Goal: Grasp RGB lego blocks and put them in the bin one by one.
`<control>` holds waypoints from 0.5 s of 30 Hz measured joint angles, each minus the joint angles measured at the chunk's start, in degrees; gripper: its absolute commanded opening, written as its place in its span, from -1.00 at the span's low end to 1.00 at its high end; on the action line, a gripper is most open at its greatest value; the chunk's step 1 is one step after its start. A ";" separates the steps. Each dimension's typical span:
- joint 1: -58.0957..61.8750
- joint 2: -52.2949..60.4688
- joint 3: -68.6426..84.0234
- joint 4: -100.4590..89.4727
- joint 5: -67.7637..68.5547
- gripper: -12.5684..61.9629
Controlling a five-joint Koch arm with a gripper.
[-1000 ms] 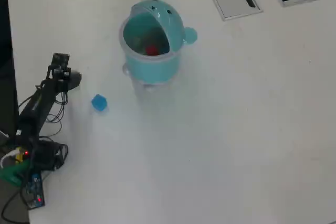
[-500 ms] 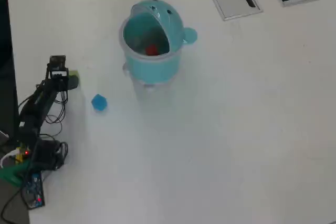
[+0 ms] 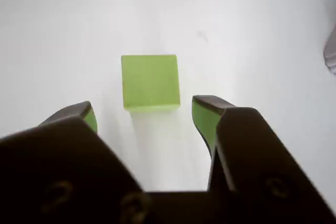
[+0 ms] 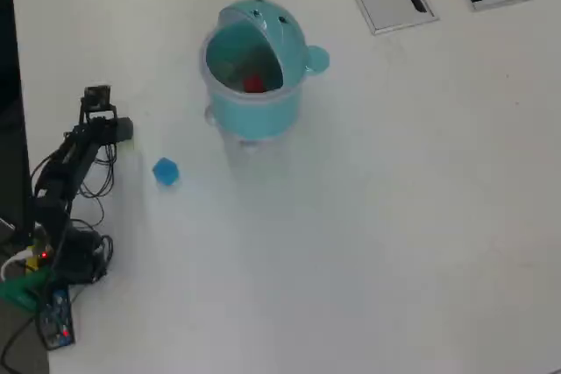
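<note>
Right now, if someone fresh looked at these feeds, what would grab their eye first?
In the wrist view, the yellow-green cube sits on the white table just ahead of the open tool, not yet between its green-padded fingertips. In the overhead view, the light-blue bin stands upper centre with a red cube visible inside, and a blue cube lies loose on the table between bin and arm.

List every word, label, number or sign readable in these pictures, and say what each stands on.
None can be read.
Bin: only two dark dots on its lid, no lettering.
Green block: plain faces.
Blue block: too small to tell.
Hand: no markings show.
Board at the arm's base: any print is too small and blurred.
</note>
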 measured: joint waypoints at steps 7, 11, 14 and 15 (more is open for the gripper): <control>0.00 -2.99 -0.09 -0.44 -0.35 0.22; 0.00 -5.36 -2.20 -1.32 -0.35 0.20; 0.00 -6.94 -3.43 -1.49 -0.44 0.20; 0.00 -7.38 -3.43 -1.58 -0.44 0.20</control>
